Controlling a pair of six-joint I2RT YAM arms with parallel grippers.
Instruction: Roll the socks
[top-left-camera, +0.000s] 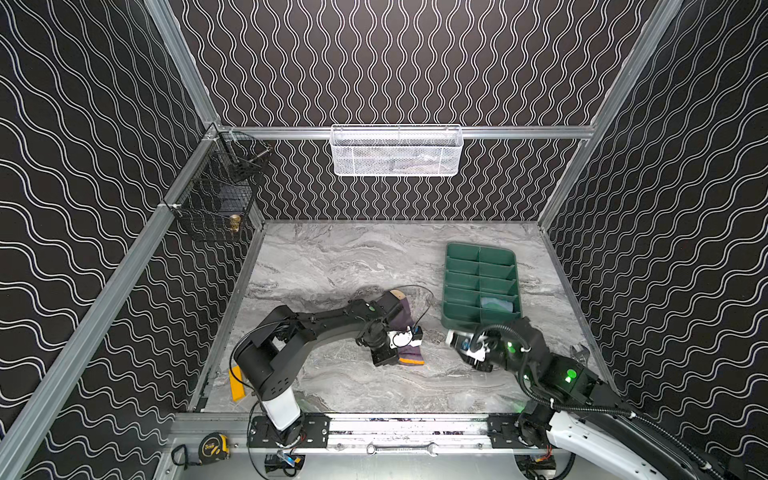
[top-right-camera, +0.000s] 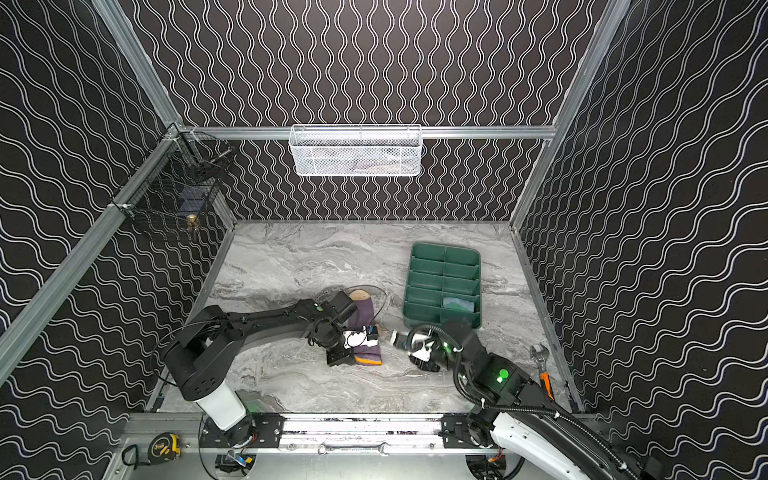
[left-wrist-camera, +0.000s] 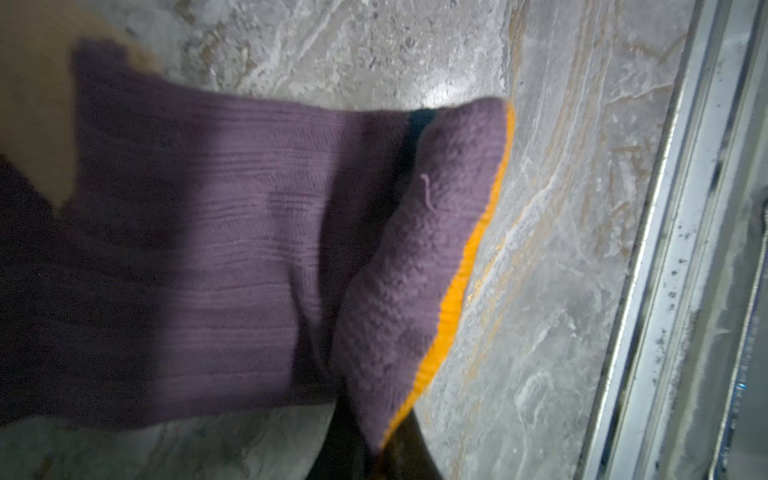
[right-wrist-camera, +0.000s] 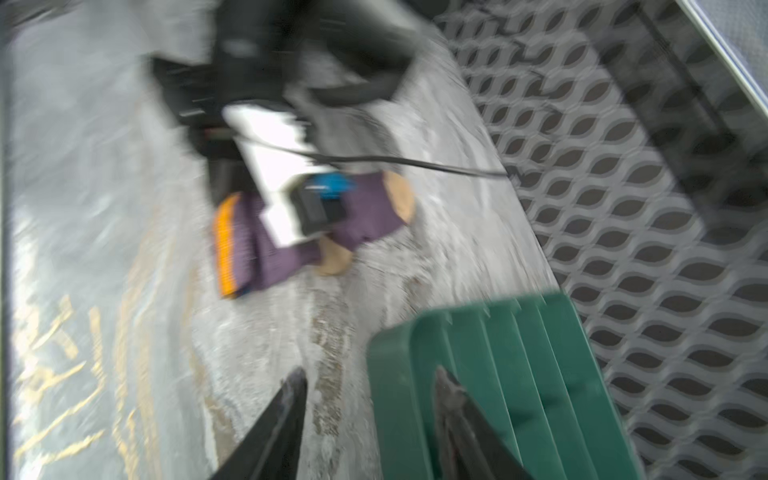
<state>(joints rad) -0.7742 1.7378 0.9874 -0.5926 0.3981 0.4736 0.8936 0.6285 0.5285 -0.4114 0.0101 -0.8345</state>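
The marble table (top-left-camera: 332, 266) carries a green divided tray (top-left-camera: 482, 248). The purple sock (top-left-camera: 406, 313) lies flat just left of the tray in both top views. The left gripper (left-wrist-camera: 374, 453) is clenched on the sock's orange-edged cuff corner, away from the tray. The right gripper (right-wrist-camera: 372, 388) hangs spread and empty above the tray's near corner.

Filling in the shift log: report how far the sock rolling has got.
Done: perhaps one; a bluish bundle lies in the green tray, too small to identify. In hand: the left end effector pinches the purple sock at its cuff, first fold turned over. Left: rolling it up. The right end effector is open, empty.
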